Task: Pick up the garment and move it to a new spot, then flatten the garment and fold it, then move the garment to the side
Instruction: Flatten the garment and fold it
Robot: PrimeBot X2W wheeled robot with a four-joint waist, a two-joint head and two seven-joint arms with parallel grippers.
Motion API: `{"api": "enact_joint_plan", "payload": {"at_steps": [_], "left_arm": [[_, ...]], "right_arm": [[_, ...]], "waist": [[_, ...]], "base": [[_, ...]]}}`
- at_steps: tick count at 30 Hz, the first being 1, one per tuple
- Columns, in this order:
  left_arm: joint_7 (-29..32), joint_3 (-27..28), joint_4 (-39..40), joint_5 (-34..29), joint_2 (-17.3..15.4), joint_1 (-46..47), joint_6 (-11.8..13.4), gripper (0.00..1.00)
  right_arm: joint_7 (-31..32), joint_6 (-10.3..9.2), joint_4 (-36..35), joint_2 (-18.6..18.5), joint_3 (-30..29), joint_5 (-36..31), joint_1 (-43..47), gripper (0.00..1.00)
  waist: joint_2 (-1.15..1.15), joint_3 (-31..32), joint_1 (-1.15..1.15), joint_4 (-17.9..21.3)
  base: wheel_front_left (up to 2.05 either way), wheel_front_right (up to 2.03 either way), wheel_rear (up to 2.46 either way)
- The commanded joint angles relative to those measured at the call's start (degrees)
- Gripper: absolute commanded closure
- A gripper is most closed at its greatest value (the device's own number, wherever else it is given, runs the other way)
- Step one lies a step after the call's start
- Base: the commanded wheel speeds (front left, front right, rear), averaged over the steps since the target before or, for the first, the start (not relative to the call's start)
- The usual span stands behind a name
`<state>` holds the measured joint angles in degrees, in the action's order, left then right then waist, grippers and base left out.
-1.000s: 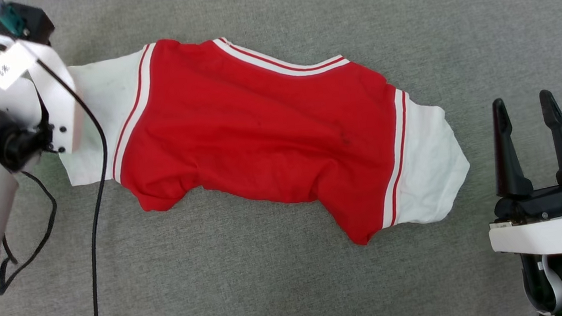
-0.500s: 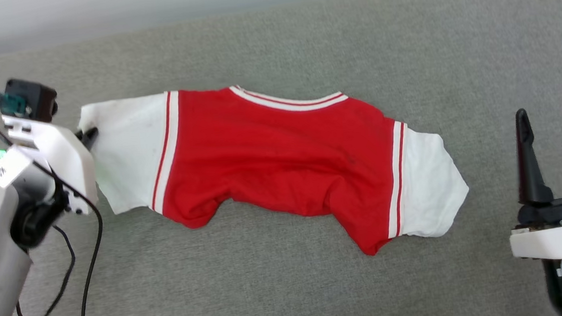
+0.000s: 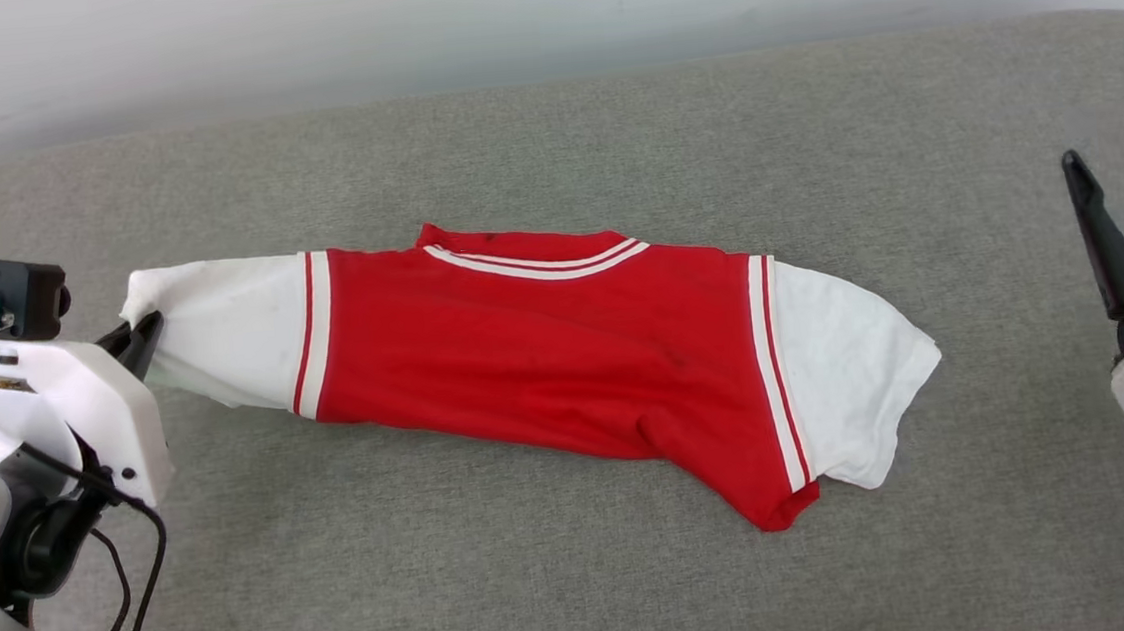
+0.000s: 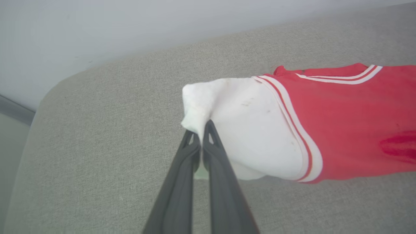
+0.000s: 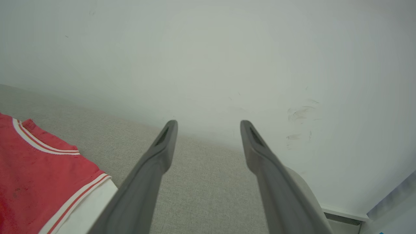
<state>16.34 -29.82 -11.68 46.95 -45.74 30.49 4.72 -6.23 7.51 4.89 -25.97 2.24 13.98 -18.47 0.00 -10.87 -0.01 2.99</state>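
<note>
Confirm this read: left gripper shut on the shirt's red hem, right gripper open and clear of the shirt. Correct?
One thing is off: the left gripper is shut on the edge of the shirt's white sleeve, not its red hem, as the left wrist view shows. The right gripper is open and clear of the shirt, as stated.

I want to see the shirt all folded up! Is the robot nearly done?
Not nearly. Done: the left gripper is shut on one white sleeve of the garment. In hand: that sleeve end is raised off the grey cushion; the rest lies rumpled. Left: move it, flatten, fold, set aside. The right gripper is open, holding nothing.
</note>
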Motion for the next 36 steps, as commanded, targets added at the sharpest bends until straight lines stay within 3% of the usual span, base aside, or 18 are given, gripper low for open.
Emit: {"api": "enact_joint_plan", "payload": {"at_steps": [1,8,13,20,27,35,36], "left_arm": [[-0.48,0.3,0.72,-0.02,-0.47,-0.8,0.56,1.0],[-1.4,0.84,4.91,-0.39,-0.82,-1.48,1.98,1.0],[-1.98,0.62,6.97,-1.22,-0.3,0.1,2.39,1.0],[-2.51,0.23,8.58,-2.53,0.57,2.62,2.52,1.0],[-3.07,-0.41,8.98,-3.74,1.61,4.94,2.21,1.0],[-3.93,-1.48,7.56,-4.33,2.91,6.21,1.47,1.0],[-4.01,-1.58,7.3,-4.31,2.94,6.15,1.47,1.0]], "right_arm": [[1.97,-0.04,0.52,-1.59,1.69,1.83,-1.46,0.0],[22.51,-0.05,0.84,-14.07,17.08,16.97,-8.66,0.0],[35.58,-0.05,1.55,-17.91,26.59,23.81,-12.74,0.0],[41.47,-0.04,7.61,-16.72,35.21,25.65,-19.11,0.0],[38.54,-0.05,17.72,-13.8,42.4,25.21,-24.15,0.0],[39.45,0.01,26.31,-11.6,52.83,30.47,-21.27,0.0],[39.06,0.06,26.61,-11.61,53.6,31.14,-21.32,0.56]], "waist": [[0.0,-0.14,0.01,-0.3],[0.0,-1.97,0.01,-1.84],[0.0,-4.07,0.01,-2.78],[0.0,-7.6,0.01,-4.11],[0.0,-10.66,0.01,-5.48],[0.0,-11.27,0.01,-5.97],[0.0,-11.12,0.01,-5.88]], "base": [[0.0,0.0,0.0],[0.0,0.0,0.0],[0.0,0.0,0.0],[0.0,0.0,0.0],[0.0,0.0,0.0],[0.0,0.0,0.0],[0.0,0.0,0.0]]}}
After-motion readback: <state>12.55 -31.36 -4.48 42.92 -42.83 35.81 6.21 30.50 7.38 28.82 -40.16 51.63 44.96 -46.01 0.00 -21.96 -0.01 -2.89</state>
